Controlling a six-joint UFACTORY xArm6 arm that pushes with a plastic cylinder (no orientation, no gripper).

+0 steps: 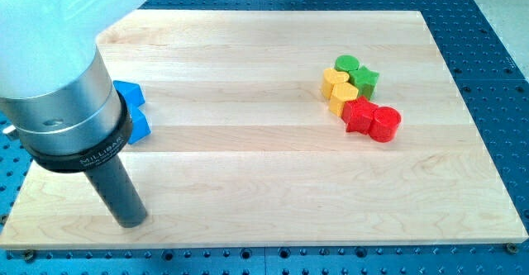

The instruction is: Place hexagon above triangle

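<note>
My tip (131,222) rests on the board near the view's bottom left. Two blue blocks lie just above it, partly hidden behind the arm: an upper one (130,93) with a pointed, triangle-like corner and a lower one (140,126) that looks like a cube. The tip is below both and apart from them. Two yellow blocks touch each other at the view's right, an upper one (333,81) and a lower one (344,97). I cannot tell for sure which of them is the hexagon.
The yellow blocks sit in a tight cluster with a green round block (347,64), a green star (366,80), a red star (359,116) and a red cylinder (386,124). The wooden board (248,184) ends near the view's bottom edge.
</note>
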